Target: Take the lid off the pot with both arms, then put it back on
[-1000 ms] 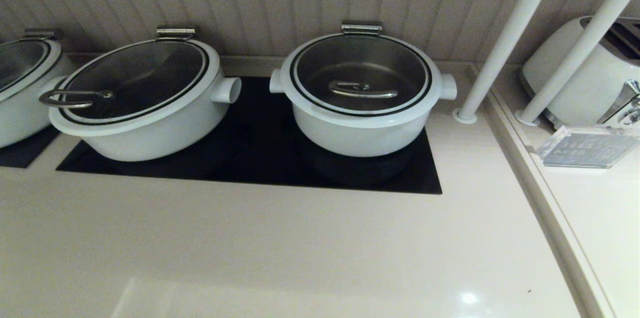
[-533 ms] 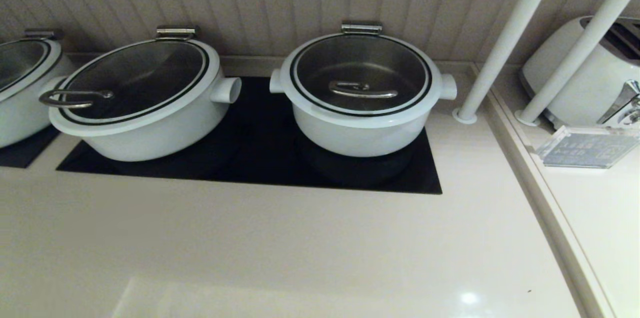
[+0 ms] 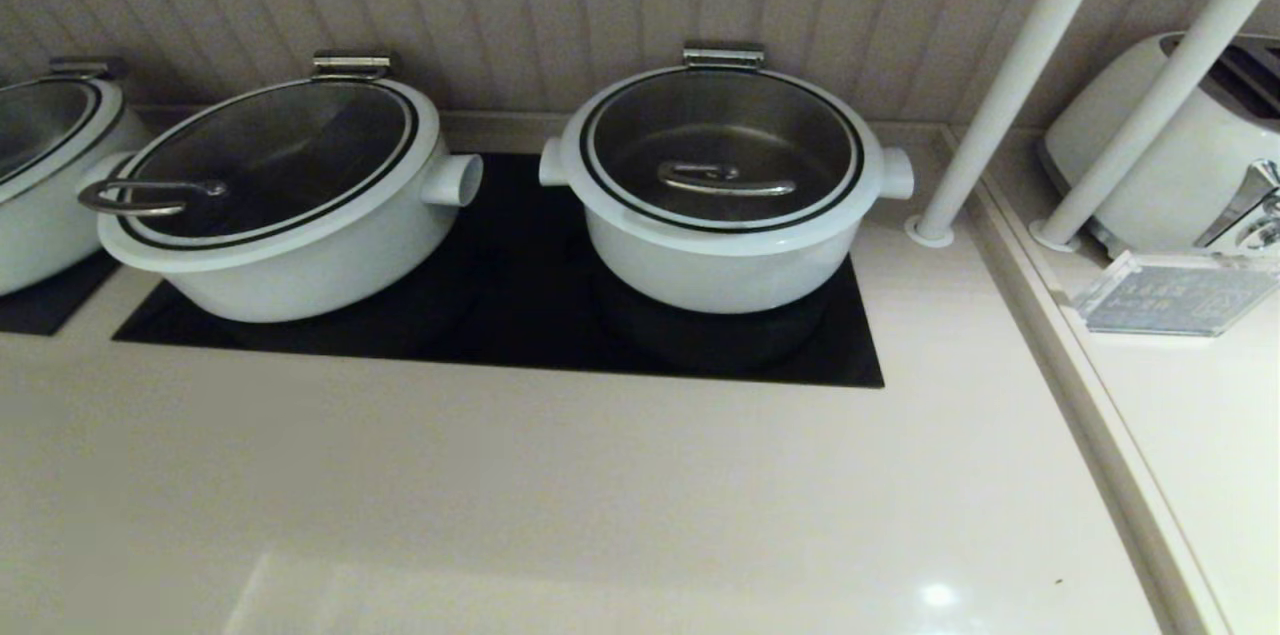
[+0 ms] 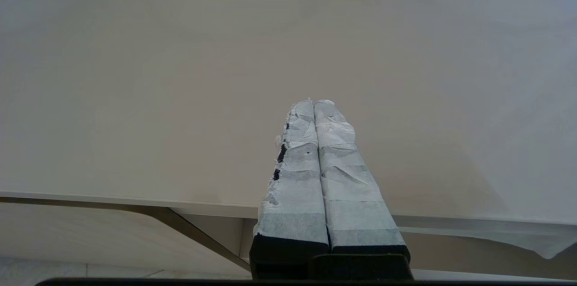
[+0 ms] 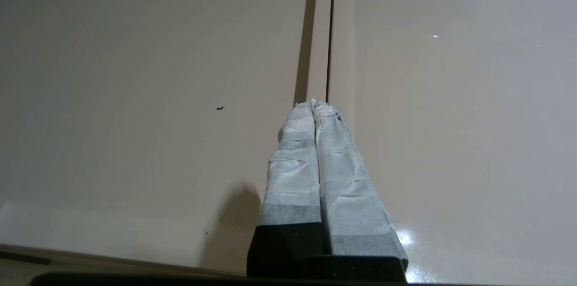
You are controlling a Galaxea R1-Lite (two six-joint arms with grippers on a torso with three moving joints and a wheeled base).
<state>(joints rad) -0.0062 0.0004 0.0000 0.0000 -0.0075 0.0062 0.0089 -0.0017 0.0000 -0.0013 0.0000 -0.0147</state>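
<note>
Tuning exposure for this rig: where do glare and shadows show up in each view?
Head view: a small bright glare spot on the countertop, dark shadow under the pot on the black cooktop. Right wrist view: specular glints beside the shut right gripper, its shadow falling on the counter. Left wrist view: even light around the shut left gripper, no glare.

Three white pots point(image 3: 722, 185) with lids — two white poles point(image 3: 1010, 80), one toaster point(image 3: 1180, 150), one acrylic sign point(image 3: 1175, 295).
</note>
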